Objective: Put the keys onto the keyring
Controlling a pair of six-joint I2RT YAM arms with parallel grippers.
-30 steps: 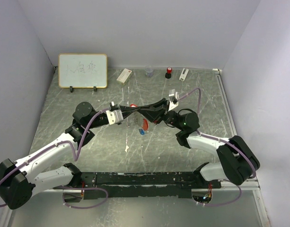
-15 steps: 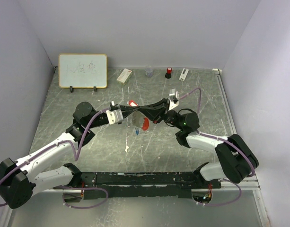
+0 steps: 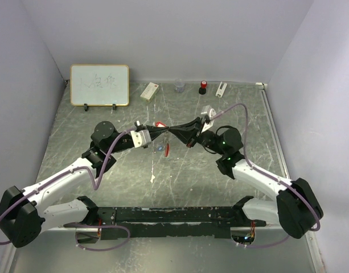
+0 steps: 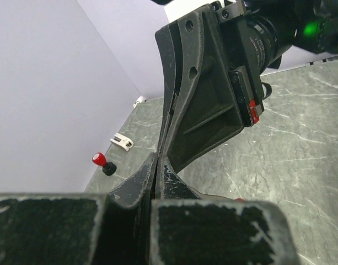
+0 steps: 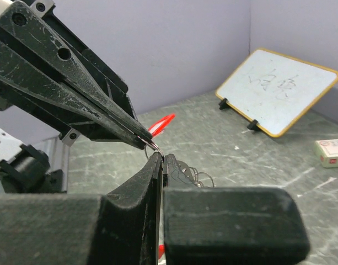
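Note:
My left gripper (image 3: 164, 131) and right gripper (image 3: 175, 132) meet tip to tip above the middle of the table. Both are shut on the keyring's thin metal ring (image 5: 153, 144), pinched between their tips. In the right wrist view, the left gripper (image 5: 140, 139) reaches in from the upper left. More grey rings (image 5: 197, 175) hang behind my right gripper (image 5: 161, 157). The red fob (image 5: 162, 124) sticks out beside the left fingers (image 3: 160, 124). A red key (image 3: 167, 149) and a blue key (image 3: 161, 149) hang below the tips. The left wrist view shows its shut gripper (image 4: 157, 160) against the right gripper (image 4: 207, 105).
A whiteboard (image 3: 99, 85) stands at the back left. Along the back wall lie a white box (image 3: 149, 91), a small grey cup (image 3: 179, 86), a red-capped black thing (image 3: 202, 86) and a white clip-like piece (image 3: 221, 89). Walls close in on the left, right and back.
Both gripper tips stay together and have shifted slightly back. The hanging red and blue keys have swung left and turned. The right arm's elbow has moved right and toward the front.

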